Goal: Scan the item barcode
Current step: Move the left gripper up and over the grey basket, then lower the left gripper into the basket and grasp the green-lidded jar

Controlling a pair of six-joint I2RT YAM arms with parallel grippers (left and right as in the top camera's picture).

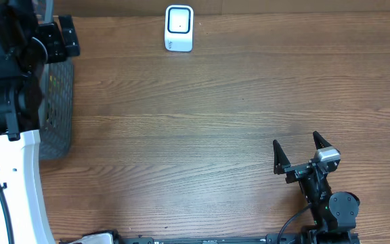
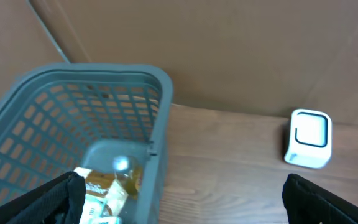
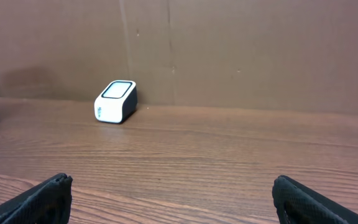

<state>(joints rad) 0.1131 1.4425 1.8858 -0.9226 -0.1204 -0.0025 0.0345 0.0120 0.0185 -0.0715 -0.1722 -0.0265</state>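
At the desk's (image 1: 215, 122) left edge one basket (image 1: 56, 102), one scanner (image 1: 179, 28) at back; left tool (image 2: 182, 196), right tool (image 1: 296, 146) both released.

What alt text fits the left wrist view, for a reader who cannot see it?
A gray plastic basket holding a yellow-labelled item stands at picture left on a wooden table, with a small white scanner farther right. The open left gripper shows black fingertips in the bottom corners.

I get even, soft light on the bench (image 1: 222, 115); the scanner (image 3: 115, 101) throws a faint shadow. My left wrist view looks blurry, the basket (image 2: 104, 112) most.
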